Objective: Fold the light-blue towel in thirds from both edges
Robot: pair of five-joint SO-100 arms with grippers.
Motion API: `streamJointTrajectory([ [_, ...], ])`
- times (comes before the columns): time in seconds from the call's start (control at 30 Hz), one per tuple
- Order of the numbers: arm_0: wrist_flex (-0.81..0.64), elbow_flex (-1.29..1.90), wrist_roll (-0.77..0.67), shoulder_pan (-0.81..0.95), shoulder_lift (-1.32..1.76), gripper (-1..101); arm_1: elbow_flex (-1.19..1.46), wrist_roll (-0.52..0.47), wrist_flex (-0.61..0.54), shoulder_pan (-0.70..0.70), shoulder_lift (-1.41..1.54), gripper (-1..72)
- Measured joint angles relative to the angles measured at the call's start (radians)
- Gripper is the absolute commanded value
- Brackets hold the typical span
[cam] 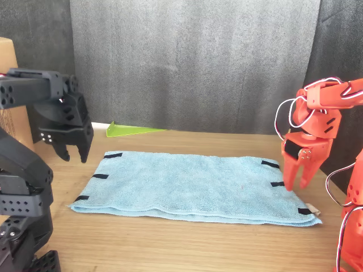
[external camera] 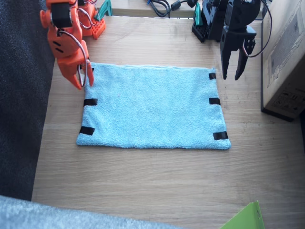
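Overhead, left gripper (external camera: 232, 76) slightly parted above towel (external camera: 152, 107) corner, right gripper (external camera: 84, 82) pointing down, narrowly parted at opposite edge

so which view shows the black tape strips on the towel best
The fixed view: looking down on the light-blue towel, it shows the black tape strips along both short edges, though the left gripper partly covers one. The front view is low, so the strips look thin and foreshortened.
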Motion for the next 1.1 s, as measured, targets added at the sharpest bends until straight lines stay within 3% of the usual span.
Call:
streamJointTrajectory([
  [1.1,0.017,0.035,0.018,-0.005,0.046,21,-0.009,0.011,-0.072,0.025,-0.13,19.9],
])
